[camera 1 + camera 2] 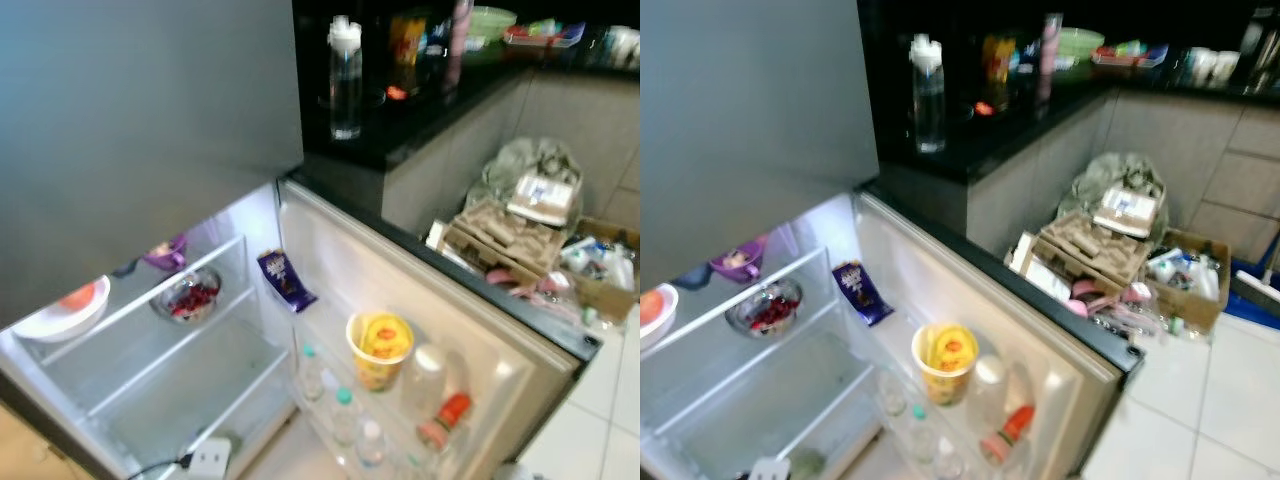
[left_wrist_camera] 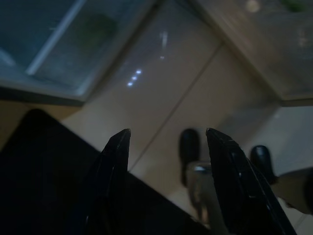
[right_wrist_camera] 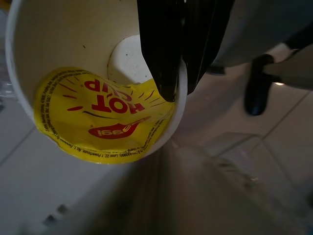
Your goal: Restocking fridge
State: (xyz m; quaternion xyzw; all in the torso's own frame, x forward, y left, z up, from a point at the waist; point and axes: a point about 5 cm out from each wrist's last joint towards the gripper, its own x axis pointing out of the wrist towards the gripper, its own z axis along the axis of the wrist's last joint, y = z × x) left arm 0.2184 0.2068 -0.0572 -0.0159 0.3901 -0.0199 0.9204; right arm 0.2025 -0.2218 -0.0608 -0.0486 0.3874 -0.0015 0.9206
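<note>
The worktop [image 1: 400,130] is glossy black stone, bearing a clear plastic bottle [image 1: 345,78]. The fridge door [image 1: 120,120] looks matt grey metal. The floor tiles [image 1: 1200,400] shine smooth and pale.

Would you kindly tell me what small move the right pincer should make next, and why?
Probably lift the right pincer toward the open fridge door. It is shut on the rim of a Hot Cup noodle cup, low over the floor, and a similar yellow cup already stands in that door.

White plate [image 1: 58,318] cut off; countertop items [image 1: 480,30] blurred.
</note>
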